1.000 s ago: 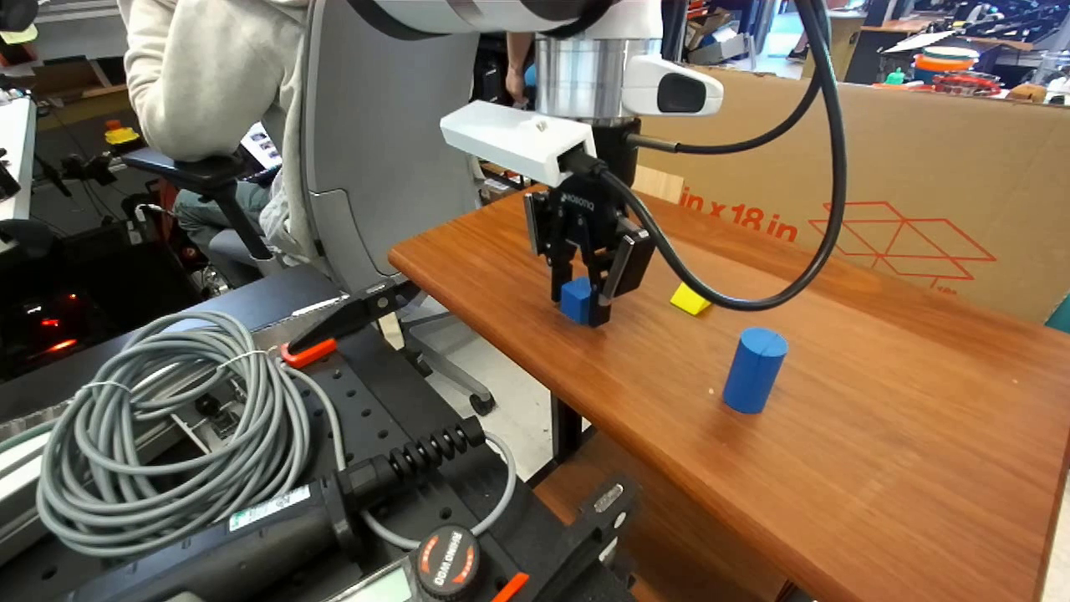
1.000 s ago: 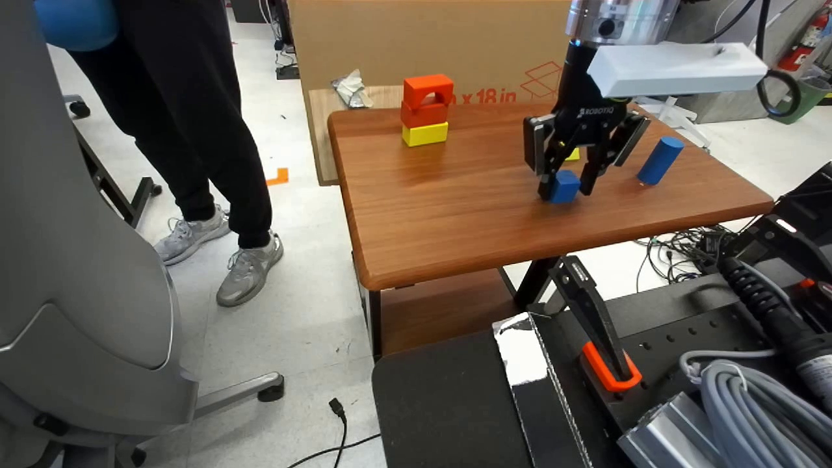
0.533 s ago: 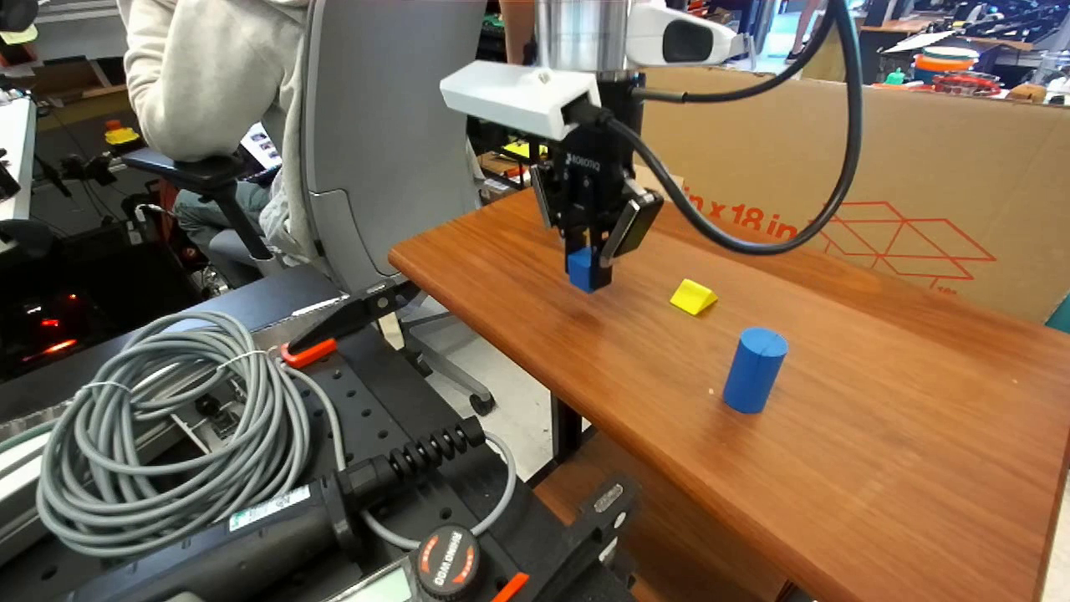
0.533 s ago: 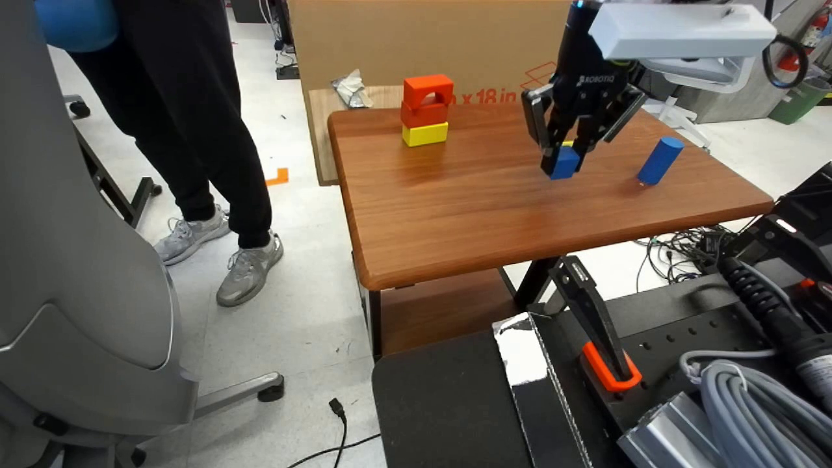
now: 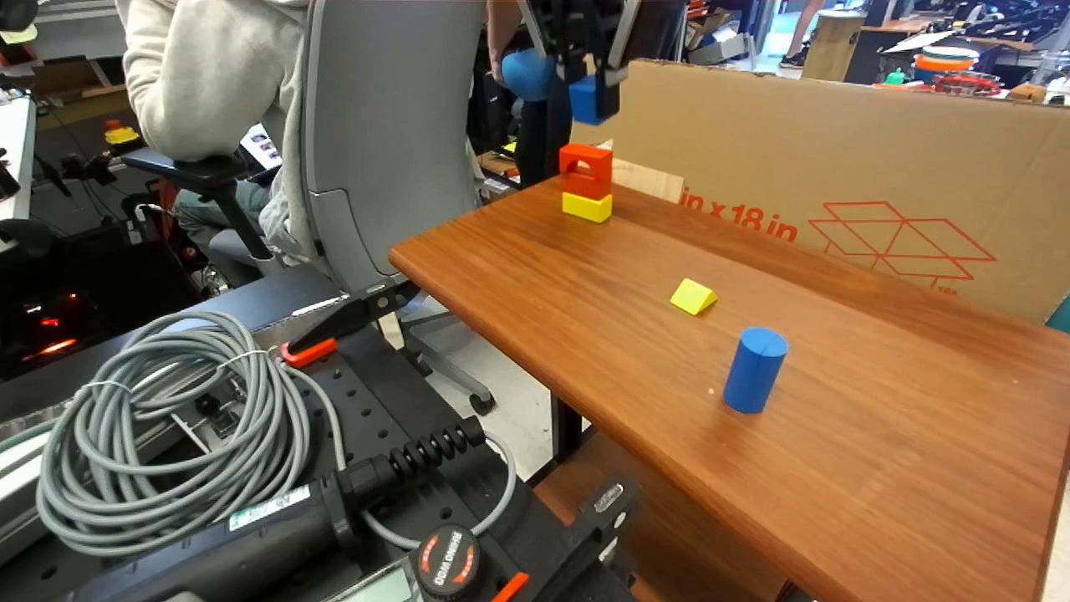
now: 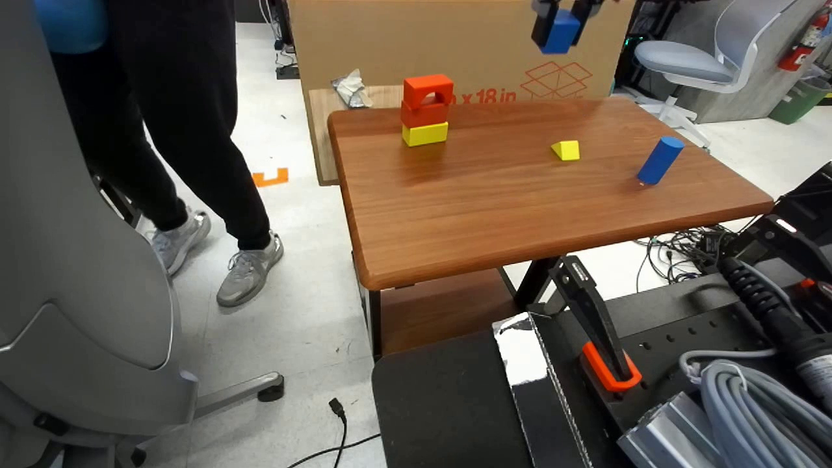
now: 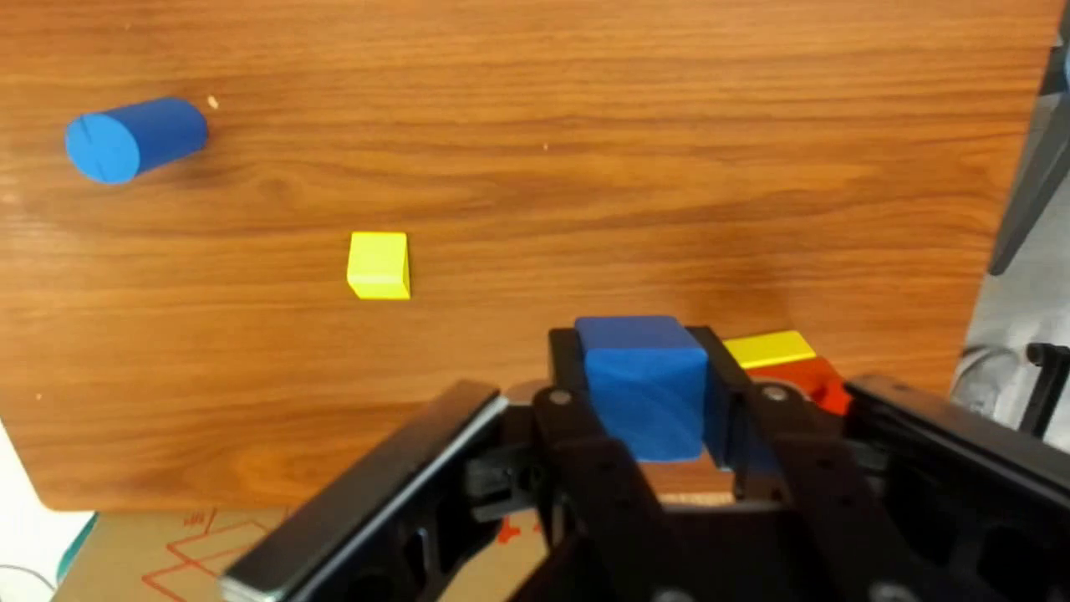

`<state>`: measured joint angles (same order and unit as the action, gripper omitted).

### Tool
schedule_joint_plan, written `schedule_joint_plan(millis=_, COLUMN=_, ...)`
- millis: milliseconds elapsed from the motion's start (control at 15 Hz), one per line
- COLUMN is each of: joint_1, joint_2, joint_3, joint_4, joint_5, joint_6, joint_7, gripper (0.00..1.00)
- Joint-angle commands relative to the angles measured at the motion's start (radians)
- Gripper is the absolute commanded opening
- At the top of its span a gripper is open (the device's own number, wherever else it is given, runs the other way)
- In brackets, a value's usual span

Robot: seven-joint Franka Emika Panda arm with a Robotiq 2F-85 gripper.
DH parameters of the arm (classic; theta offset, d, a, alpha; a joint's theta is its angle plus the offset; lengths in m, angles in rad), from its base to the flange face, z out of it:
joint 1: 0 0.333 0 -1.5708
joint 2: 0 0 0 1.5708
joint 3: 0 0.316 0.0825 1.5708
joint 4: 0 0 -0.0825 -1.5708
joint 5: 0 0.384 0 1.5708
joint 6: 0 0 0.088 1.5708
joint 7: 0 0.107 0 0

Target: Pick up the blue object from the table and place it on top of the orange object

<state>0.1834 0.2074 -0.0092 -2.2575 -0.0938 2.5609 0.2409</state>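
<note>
The small blue cube (image 5: pixel 583 102) is held high above the wooden table. My gripper (image 6: pixel 560 29) is shut on it, with a black finger on each side; in the wrist view the cube (image 7: pixel 644 401) sits between the fingertips (image 7: pixel 642 364). A stack stands at the far end of the table: an orange arch (image 6: pixel 428 84) on a red-orange block (image 6: pixel 424 116) on a yellow block (image 6: pixel 425 134). In the wrist view the red-orange part (image 7: pixel 786 376) is partly hidden behind a finger. The cube is apart from the stack. No separate loose orange cube shows.
A taller blue cylinder (image 5: pixel 755 372) stands on the table (image 5: pixel 886 468). A yellow wedge (image 6: pixel 567 150) lies between cylinder and stack. A large cardboard sheet (image 5: pixel 836 142) stands upright along one table edge. A person (image 6: pixel 195 130) stands beyond the table's end, near a grey chair (image 6: pixel 78 260).
The blue cube was at the table in my gripper's jaws; it has risen with the gripper, high above the table. The stack shows again in an exterior view. The person's foot has shifted.
</note>
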Motion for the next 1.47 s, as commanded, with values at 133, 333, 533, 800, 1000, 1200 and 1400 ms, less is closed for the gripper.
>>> schedule_joint_plan(millis=133, joint_1=0.007, joint_2=-0.062, joint_3=0.051, joint_4=0.077, joint_5=-0.087, joint_6=-0.096, joint_7=0.018, gripper=0.09)
schedule_joint_plan(millis=333, joint_1=0.005, joint_2=-0.036, joint_3=0.072, joint_4=0.147, joint_5=-0.119, joint_6=-0.151, joint_7=-0.005, gripper=0.09)
schedule_joint_plan(millis=533, joint_1=0.002, joint_2=0.002, joint_3=0.087, joint_4=0.216, joint_5=-0.104, joint_6=-0.212, joint_7=-0.035, gripper=0.09)
schedule_joint_plan(millis=800, joint_1=0.004, joint_2=0.061, joint_3=0.094, joint_4=0.306, joint_5=-0.095, joint_6=-0.274, joint_7=-0.065, gripper=0.09)
schedule_joint_plan(millis=1000, joint_1=0.007, joint_2=0.107, joint_3=0.096, joint_4=0.352, joint_5=-0.092, joint_6=-0.263, joint_7=-0.083, gripper=0.09)
schedule_joint_plan(millis=1200, joint_1=0.007, joint_2=0.152, joint_3=0.099, joint_4=0.381, joint_5=-0.086, joint_6=-0.247, joint_7=-0.103, gripper=0.09)
schedule_joint_plan(millis=1400, joint_1=0.005, joint_2=0.202, joint_3=0.103, joint_4=0.411, joint_5=-0.073, joint_6=-0.251, joint_7=-0.128, gripper=0.09)
